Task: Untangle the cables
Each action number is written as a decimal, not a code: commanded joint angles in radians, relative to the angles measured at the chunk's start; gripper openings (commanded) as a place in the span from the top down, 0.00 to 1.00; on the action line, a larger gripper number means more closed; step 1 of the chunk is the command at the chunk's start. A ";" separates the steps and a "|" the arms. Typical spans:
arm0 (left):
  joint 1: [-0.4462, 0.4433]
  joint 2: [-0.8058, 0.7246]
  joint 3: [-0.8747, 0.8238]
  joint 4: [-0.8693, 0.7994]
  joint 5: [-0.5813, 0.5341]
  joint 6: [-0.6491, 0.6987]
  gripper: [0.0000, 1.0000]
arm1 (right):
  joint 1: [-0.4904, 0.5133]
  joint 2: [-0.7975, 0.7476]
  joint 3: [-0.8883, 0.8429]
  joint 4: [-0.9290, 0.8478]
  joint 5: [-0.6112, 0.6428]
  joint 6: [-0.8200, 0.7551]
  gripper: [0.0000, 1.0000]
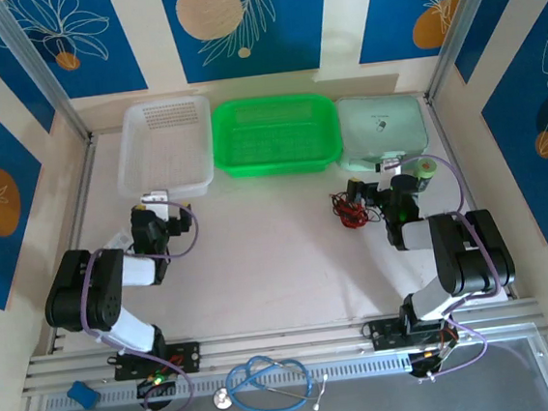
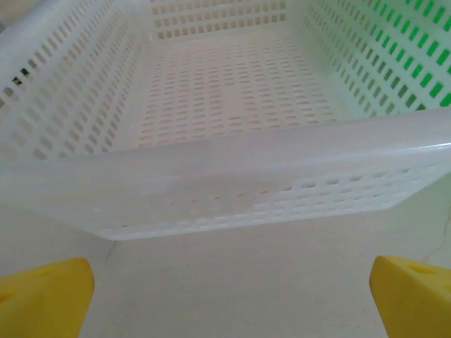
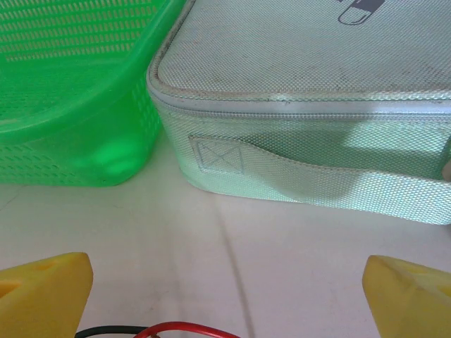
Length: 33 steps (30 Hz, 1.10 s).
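A small tangle of thin red and black cables lies on the table just left of my right gripper. In the right wrist view a red cable loop and a black strand cross the bottom edge between my wide-apart yellow fingers. That gripper is open, with nothing held. My left gripper sits at the front wall of the white basket. It is open too; its yellow fingertips stand far apart over bare table.
A green basket stands at the back centre, with a pale green zipped case and its strap to its right. A blue stethoscope lies on the front rail. A green roll sits by the right arm.
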<state>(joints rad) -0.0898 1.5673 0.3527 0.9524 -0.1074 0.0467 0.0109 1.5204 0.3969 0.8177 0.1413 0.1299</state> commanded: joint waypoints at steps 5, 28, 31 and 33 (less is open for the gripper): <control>-0.001 -0.001 0.014 0.006 0.043 0.025 0.00 | -0.006 0.001 0.014 0.002 -0.013 -0.015 0.01; 0.012 -0.003 0.019 -0.004 0.028 0.006 0.00 | -0.008 -0.001 0.011 0.006 -0.019 -0.015 0.04; 0.009 -0.021 0.016 -0.010 -0.025 -0.012 0.00 | 0.009 -0.040 0.019 -0.036 0.099 0.015 0.06; -0.001 -0.078 -0.009 -0.011 -0.063 -0.009 0.00 | 0.032 -0.109 0.048 -0.149 0.169 0.010 0.06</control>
<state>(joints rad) -0.0856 1.5539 0.3538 0.9344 -0.1120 0.0532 0.0216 1.4921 0.4004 0.7628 0.2035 0.1337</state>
